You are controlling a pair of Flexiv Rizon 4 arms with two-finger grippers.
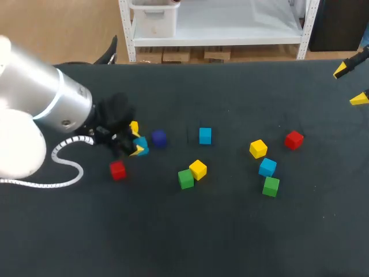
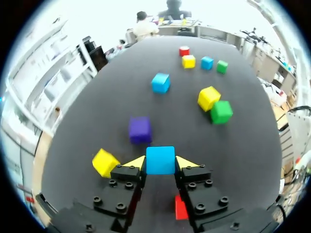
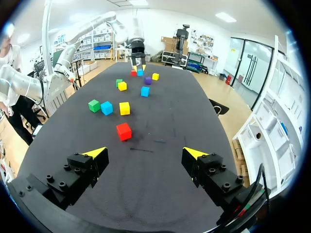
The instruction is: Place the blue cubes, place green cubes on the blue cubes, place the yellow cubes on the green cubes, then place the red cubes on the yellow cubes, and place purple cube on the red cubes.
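Cube count: three blue, three yellow, two green, two red, one purple cube (image 1: 159,138). Left claw (image 2: 160,163) clamped on first blue cube (image 2: 160,156), fingertips against two opposite sides, at left of surface (image 1: 230,242). Purple cube just ahead of it, one yellow cube (image 2: 105,162) beside. Second blue cube (image 1: 205,135) mid-surface. Third blue cube (image 1: 267,167) at right, just above green cube (image 1: 271,186). Right claw (image 3: 145,153) spread wide, holding nothing, well apart from cubes.

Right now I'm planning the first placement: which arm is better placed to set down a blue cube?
Left. The left fingers grip a blue cube from both sides; the right fingers stand open, well short of the nearest red cube.
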